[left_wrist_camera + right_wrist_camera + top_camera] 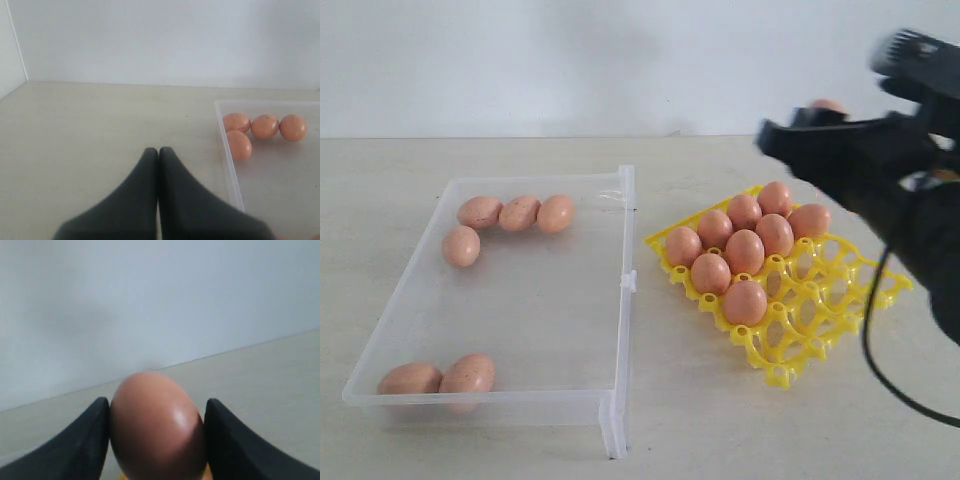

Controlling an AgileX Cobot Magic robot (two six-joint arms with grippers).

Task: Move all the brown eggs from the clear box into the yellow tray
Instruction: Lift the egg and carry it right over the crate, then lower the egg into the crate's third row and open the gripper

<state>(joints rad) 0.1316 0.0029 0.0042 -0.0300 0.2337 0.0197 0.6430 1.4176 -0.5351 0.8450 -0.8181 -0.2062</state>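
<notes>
On the left half of the table [700, 430] sits the clear box [540, 310], big, shallow, see-thru w/ low walls. Six brown eggs [520, 213] lie in it: four bunched at the far-left corner, two touching at the near-left corner, seen thru the front wall. Just beside it on the right is the yellow tray [825, 300], smaller, set at an angle to the box, an open lattice of round cups; nine eggs fill the cups on its box side. Eggs all alike: pinkish-brown, matte, oval. One more, the held egg [157, 432], is pinched betw. the spread fingers of the right gripper [156, 407], raised above the tray. Left gripper [158, 152]: fingers pressed together, over bare table just outside the box wall. Table pale beige, smooth; wall [620, 60] plain white. In the ext. view the right arm is motion-blurred and cut off by the frame edge; only the held egg's top peeks over it. A thin black cable [873, 340] hangs by the tray's right side.
</notes>
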